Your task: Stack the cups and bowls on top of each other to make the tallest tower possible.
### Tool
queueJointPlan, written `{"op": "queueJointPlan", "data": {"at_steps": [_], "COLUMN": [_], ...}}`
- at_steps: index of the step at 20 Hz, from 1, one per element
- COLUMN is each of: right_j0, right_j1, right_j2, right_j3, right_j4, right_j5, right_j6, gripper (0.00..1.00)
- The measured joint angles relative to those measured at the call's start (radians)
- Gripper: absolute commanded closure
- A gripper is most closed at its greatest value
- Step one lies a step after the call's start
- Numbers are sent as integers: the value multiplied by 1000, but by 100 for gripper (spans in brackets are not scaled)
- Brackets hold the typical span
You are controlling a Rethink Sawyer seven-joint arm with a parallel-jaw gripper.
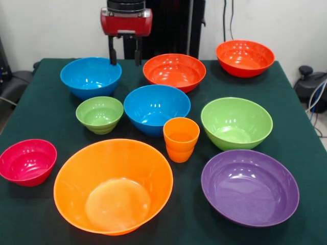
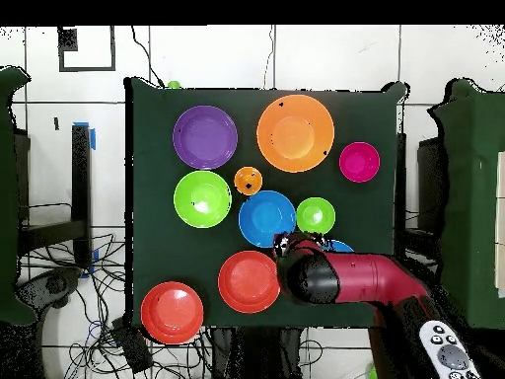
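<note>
Claw (image 1: 124,57) spread and empty, hanging at the far bench (image 1: 30,214) edge between blue bowl (image 1: 91,76) and red-orange bowl (image 1: 174,71).

Left to right, front view: crimson bowl (image 1: 27,161), small green bowl (image 1: 99,114), large orange bowl (image 1: 113,185), orange cup (image 1: 181,139), purple bowl (image 1: 249,186). Nothing is stacked yet. The cup sits mid-bench, well toward the camera from the claw. Overhead, the arm hides most of the nearest blue bowl.
</note>
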Motion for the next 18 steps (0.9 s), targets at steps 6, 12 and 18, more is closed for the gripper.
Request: {"op": "queueJointPlan", "data": {"at_steps": [6,12,18], "right_j0": [-74,-79,-81], "right_j1": [27,61,86], "right_j2": [99,136,171], "right_j3": [-1,-1,-2], "right_j4": [-48,-115,-159], "right_j5": [-12,-40,-62], "right_j6": [0,0,0], "gripper": [0,0,0]}}
